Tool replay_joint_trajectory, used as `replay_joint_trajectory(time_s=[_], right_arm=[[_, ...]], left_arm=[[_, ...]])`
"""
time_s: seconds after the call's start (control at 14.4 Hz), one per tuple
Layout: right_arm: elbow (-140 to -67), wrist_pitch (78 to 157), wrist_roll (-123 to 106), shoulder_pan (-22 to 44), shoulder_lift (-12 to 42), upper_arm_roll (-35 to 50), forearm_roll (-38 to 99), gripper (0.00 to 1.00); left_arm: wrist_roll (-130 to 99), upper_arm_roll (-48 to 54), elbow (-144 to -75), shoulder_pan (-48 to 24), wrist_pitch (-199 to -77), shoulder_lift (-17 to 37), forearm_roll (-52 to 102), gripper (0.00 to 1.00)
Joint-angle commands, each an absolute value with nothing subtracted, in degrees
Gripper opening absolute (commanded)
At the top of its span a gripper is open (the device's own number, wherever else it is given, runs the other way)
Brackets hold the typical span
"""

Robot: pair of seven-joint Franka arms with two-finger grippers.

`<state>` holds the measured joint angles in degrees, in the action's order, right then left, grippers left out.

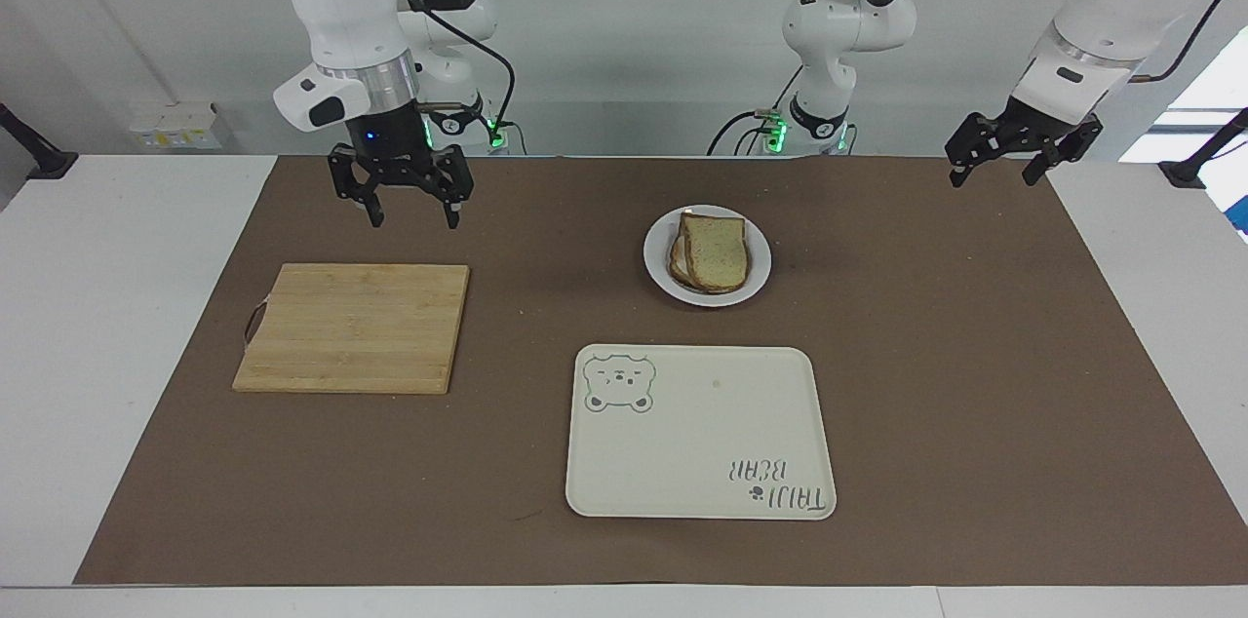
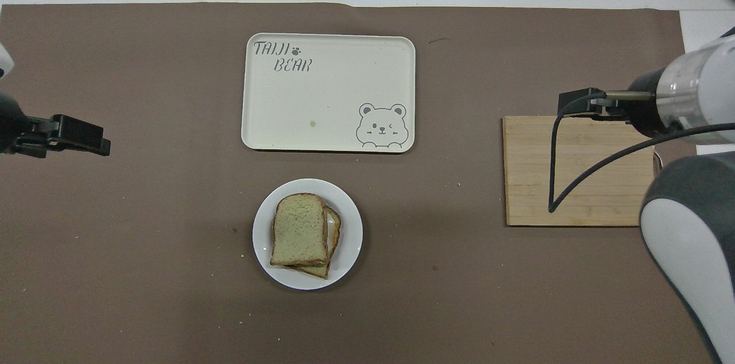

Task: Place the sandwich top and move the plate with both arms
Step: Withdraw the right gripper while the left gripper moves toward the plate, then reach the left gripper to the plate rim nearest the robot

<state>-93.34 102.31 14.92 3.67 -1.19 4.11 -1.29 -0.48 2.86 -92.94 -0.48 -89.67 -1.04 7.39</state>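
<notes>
The sandwich top (image 1: 720, 251) (image 2: 300, 229) lies on another slice whose edge peeks out beneath it, both on the small white plate (image 1: 761, 259) (image 2: 351, 237). Nothing touches them. My right gripper (image 1: 414, 220) hangs open and empty high above the cutting board's end of the mat and well away from the plate toward the right arm's end. Open and empty too, my left gripper (image 1: 994, 179) (image 2: 80, 141) is raised over the mat's edge at the left arm's end of the table. In the overhead view the right gripper's fingers stick out from the wrist.
A wooden cutting board (image 1: 356, 328) (image 2: 574, 171) lies bare toward the right arm's end. A cream bear tray (image 1: 697, 433) (image 2: 327, 94) sits farther from the robots than the plate. A brown mat (image 1: 975, 355) covers the table. A smaller white arm (image 1: 848, 23) stands at the back.
</notes>
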Motion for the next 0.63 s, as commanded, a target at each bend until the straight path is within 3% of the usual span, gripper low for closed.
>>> replay_joint_trajectory(time_s=[0.0,0.14,0.56], right_arm=[[-91.58,99.93,13.89,1.15,-2.63,4.13,-1.67,1.00],[-91.58,99.67,13.89,0.53,-4.56,2.65,-1.50,1.00],[-91.58,96.69,8.55,0.53,-6.15,-6.40,-1.58,1.00]], left_arm=[[1.75,2.90,-105.96,-0.44,-98.50,-6.23,13.76,1.00],[6.66,2.81,-113.17,-0.35,-104.30,-8.34,20.10,1.00],[18.97,2.90,-130.05,-2.97,-116.69,-7.74,34.25,1.00]])
